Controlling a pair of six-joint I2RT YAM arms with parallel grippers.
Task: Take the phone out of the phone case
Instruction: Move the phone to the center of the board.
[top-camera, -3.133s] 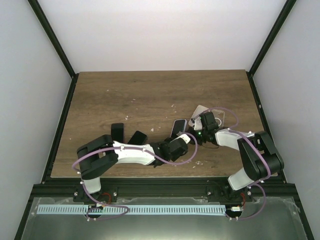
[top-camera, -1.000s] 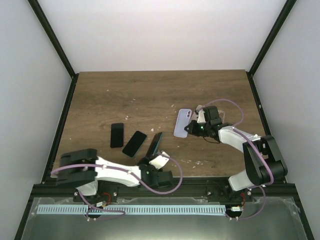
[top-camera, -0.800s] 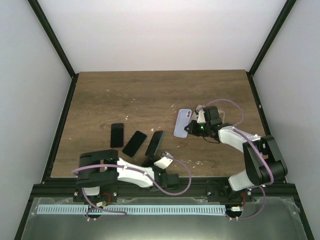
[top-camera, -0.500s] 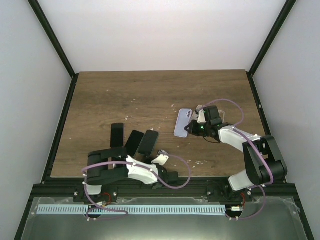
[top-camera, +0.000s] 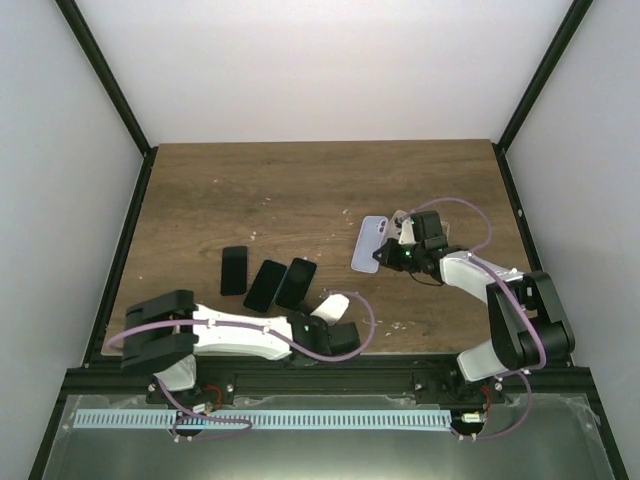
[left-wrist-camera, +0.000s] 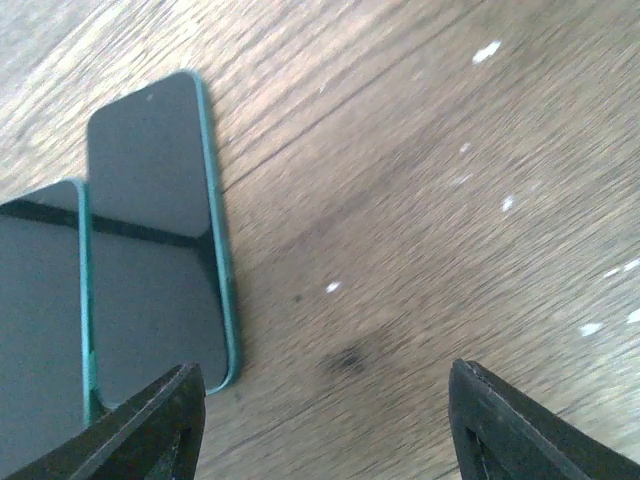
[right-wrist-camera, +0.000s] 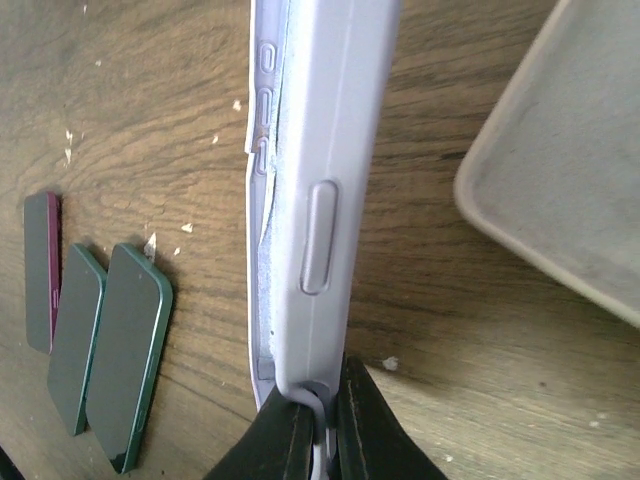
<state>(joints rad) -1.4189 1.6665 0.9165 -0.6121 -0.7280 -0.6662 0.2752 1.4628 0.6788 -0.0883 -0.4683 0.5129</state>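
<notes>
The left arm (top-camera: 240, 335) has pulled back along the surface (top-camera: 300, 190), the left hand (left-wrist-camera: 325, 420) open beside the phone (left-wrist-camera: 150, 250) lying flat next to two other phones (top-camera: 266, 285), while the right hand (right-wrist-camera: 322, 425) pinches the lilac phone case (right-wrist-camera: 320, 150).

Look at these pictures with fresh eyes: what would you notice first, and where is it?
The lilac case stands out, right of the middle of the table, pinched at one end by the right end effector. Next come three dark phones lying in a row left of middle, with the left end effector open over bare wood beside them.
</notes>
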